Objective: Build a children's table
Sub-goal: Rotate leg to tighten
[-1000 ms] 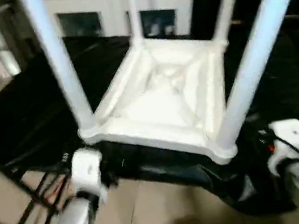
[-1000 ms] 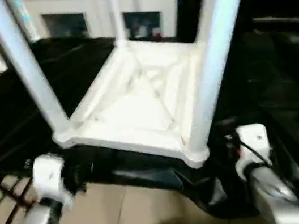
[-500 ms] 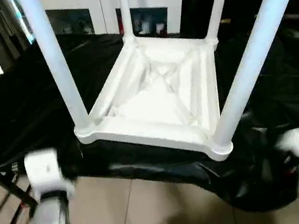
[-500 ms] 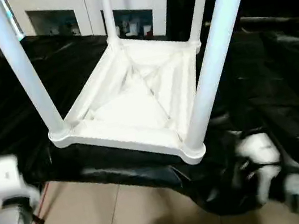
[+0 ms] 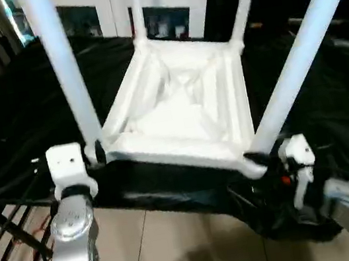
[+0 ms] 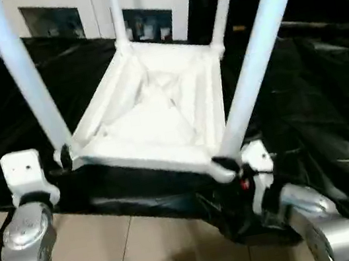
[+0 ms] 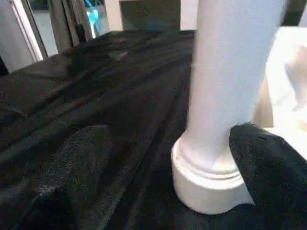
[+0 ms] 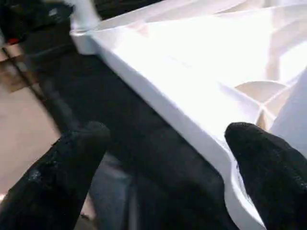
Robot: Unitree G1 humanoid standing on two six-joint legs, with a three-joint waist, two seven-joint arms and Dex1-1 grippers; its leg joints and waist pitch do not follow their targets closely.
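The children's table lies upside down on the black cloth, its ribbed white tabletop (image 5: 185,112) facing up. Its white legs stand upright in the corner sockets: near left leg (image 5: 64,68), near right leg (image 5: 303,55) and far legs (image 5: 137,9). My left gripper (image 5: 96,155) is at the near left corner. It is open, and the leg's socket (image 7: 206,191) sits between its fingers (image 7: 81,163). My right gripper (image 5: 258,157) is at the near right corner, also open, with the tabletop's rim (image 8: 182,110) between its fingers (image 8: 259,158).
The black-draped work table (image 5: 19,123) ends just in front of me, with its metal frame (image 5: 10,231) below at the left. Beige floor tiles (image 5: 181,250) lie under my forearms. White cabinets (image 5: 161,12) stand behind the work table.
Both arms have come in toward the tabletop's near corners: the left gripper to the left socket, the right gripper leftward to the right corner. The camera view has also shifted.
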